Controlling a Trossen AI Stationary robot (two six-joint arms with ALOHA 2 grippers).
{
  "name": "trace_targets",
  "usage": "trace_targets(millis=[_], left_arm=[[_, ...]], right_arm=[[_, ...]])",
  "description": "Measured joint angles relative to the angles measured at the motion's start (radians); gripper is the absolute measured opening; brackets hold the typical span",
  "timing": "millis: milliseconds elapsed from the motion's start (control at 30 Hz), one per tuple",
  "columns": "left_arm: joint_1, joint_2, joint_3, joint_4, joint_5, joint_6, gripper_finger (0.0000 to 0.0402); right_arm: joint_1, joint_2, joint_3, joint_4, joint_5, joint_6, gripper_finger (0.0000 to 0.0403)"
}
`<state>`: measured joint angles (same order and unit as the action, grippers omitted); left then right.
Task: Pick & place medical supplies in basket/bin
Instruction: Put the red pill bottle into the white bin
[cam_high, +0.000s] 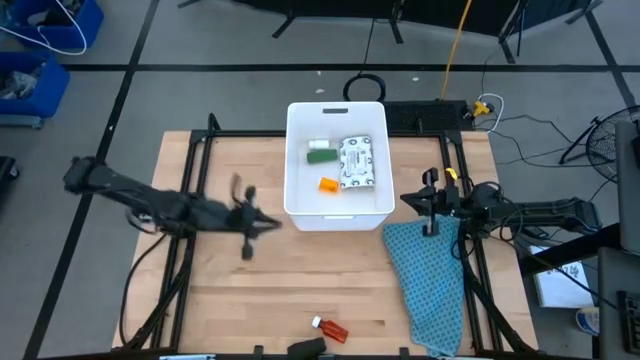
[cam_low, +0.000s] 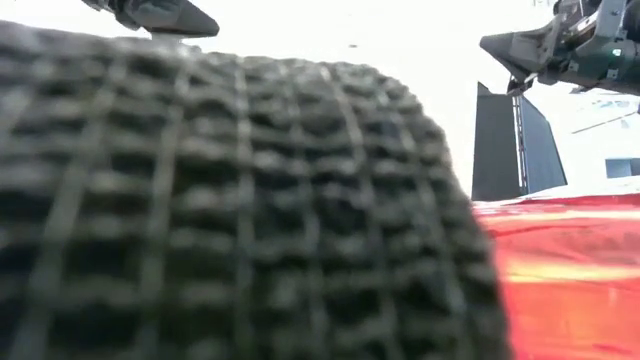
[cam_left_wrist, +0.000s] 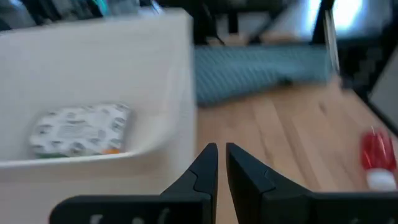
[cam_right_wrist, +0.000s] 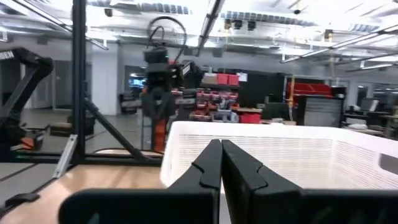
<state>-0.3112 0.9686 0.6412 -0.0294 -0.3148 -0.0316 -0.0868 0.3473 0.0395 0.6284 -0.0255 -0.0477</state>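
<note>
With jaws nearly closed and empty, the left gripper (cam_high: 262, 224) is risking swinging wide of the orange-red bottle (cam_high: 330, 327) lying at the surface's near edge, outside the tub (cam_high: 336, 112); right gripper (cam_high: 430, 196) is waiting, closed.

Tub (cam_high: 337, 115) set at the table's (cam_high: 230, 290) far middle, holding a packet (cam_high: 358, 162), a box (cam_high: 321, 155) and a small bottle (cam_high: 328, 185). Cloth (cam_high: 425, 275) laid at its right; another bottle (cam_high: 330, 328) placed at the near edge.
</note>
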Motion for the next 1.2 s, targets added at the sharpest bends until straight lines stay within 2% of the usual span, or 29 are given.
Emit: trace_targets(millis=[167, 367, 500, 633, 733, 833, 1033, 1200], left_arm=[[-0.13, 0.283, 0.173, 0.001, -0.042, -0.043, 0.0037], [-0.208, 0.606, 0.392, -0.023, 0.021, -0.103, 0.0037], [-0.231, 0.792, 0.574, -0.158, 0.064, -0.156, 0.0049], [-0.238, 0.944, 0.758, -0.22, 0.158, -0.168, 0.0101], [-0.243, 1.032, 0.879, -0.229, 0.227, -0.154, 0.0159], [-0.251, 1.095, 0.968, -0.226, 0.233, -0.161, 0.0223], [-0.264, 1.179, 1.018, -0.21, 0.214, -0.211, 0.0321], [-0.276, 1.25, 1.018, -0.216, 0.198, -0.217, 0.0356]], right_arm=[[0.0, 0.0, 0.0, 0.006, -0.029, -0.001, 0.0], [0.001, 0.002, 0.0, -0.038, -0.053, 0.035, 0.0], [0.002, 0.004, -0.001, -0.027, -0.081, 0.036, 0.0], [0.002, 0.004, -0.001, -0.02, -0.081, 0.049, 0.0], [0.002, 0.005, -0.001, -0.02, -0.082, 0.079, 0.0], [0.002, 0.005, -0.001, -0.02, -0.088, 0.097, 0.0], [0.003, 0.007, -0.002, -0.027, -0.112, 0.101, 0.0], [0.003, 0.024, -0.002, -0.026, -0.11, 0.099, 0.0]])
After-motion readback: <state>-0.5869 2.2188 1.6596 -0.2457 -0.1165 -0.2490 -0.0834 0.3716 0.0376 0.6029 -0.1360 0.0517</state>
